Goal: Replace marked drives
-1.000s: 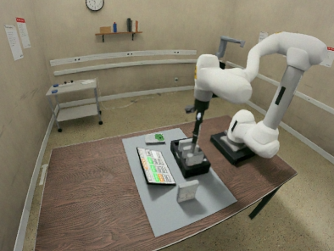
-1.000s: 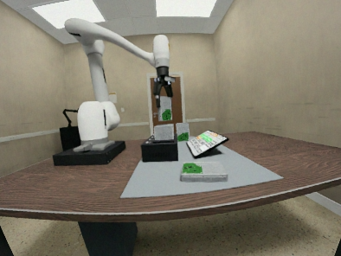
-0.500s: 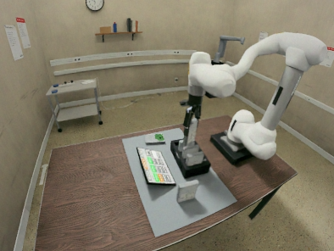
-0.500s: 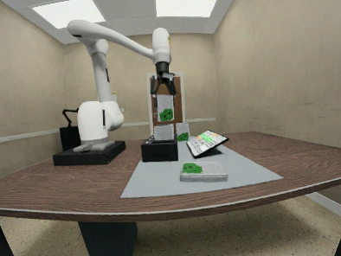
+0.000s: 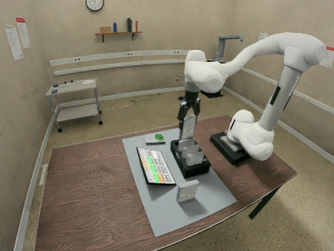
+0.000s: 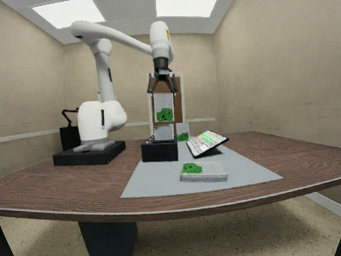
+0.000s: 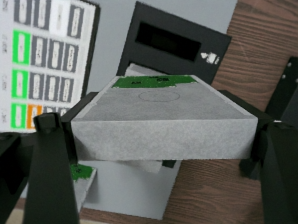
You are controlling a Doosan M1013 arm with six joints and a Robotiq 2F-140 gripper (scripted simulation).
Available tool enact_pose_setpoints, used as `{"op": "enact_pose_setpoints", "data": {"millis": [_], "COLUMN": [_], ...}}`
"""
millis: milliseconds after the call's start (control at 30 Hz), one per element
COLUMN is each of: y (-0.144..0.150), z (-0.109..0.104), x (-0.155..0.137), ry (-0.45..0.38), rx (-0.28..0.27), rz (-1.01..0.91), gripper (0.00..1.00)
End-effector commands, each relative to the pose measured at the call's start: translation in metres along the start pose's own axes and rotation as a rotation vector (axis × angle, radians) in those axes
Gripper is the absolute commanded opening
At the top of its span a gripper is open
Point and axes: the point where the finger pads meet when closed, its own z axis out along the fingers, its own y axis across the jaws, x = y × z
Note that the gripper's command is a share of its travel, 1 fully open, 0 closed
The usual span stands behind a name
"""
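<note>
The mat [image 5: 148, 212] [image 6: 147, 183] [image 7: 120, 197] is pale blue-grey, the table [image 5: 89, 191] [image 6: 39, 186] [image 7: 255, 55] brown with streaky wood grain. Mid-frame in the exterior view, the raised drive [image 5: 188, 126] [image 6: 164, 104] [image 7: 165, 140] is grey with a green patch. The screen [image 5: 156, 167] [image 6: 208, 143] [image 7: 45, 55] shows green and orange cells on white; the dock [image 5: 197, 170] [image 6: 160, 152] [image 7: 150, 55] is black.
</note>
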Motion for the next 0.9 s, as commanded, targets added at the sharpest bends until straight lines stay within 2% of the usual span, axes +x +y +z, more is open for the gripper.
{"op": "enact_pose_setpoints", "data": {"millis": [0,867], "y": [0.005,0.024], "z": [-0.001,0.000], "x": [0.013,0.048], "ry": [0.001,0.000], "rx": [0.001,0.001], "rz": [0.081,0.300], "gripper": [0.10,0.10]}}
